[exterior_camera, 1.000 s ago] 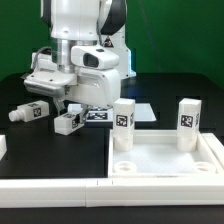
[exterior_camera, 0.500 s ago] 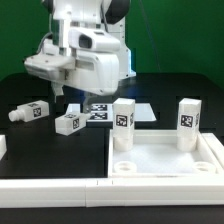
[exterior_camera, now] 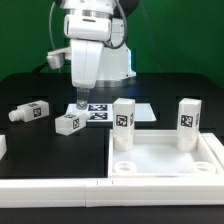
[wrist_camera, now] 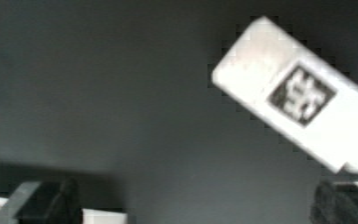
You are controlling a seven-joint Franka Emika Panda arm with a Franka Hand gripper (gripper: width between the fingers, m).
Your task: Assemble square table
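Hand hangs straight down from the white arm. Its fingers are spread wide with nothing between them, so I log it as released. The wrist view agrees: two dark fingertips stand far apart over bare black surface. The hand sits above the end of the marker board on the exterior view's left. The board is a thin flat white sheet printed with black-and-white tags, and the fingertips do not touch it. The counter is matte black and smooth. The square table slab lies flat on it at the exterior view's lower right. It is white plastic, square, with a raised rim, a shallow tray-like inside and a round socket in a near corner. Two legs stand upright at its far corners, the left post and the right post. Both are short, blocky and white, each with a square tag on the face toward me. I cannot tell how firmly they are seated. Two more legs lie on their sides on the counter, apart from the slab on the exterior view's left. The nearer loose leg is just beside the marker board, and the farther loose leg lies well out, with a narrower stub at its outer end. A long white rail runs along the front. The wrist view is blurred. It shows a white rectangular tagged leg lying diagonally on the dark surface, and I cannot tell which one it is.
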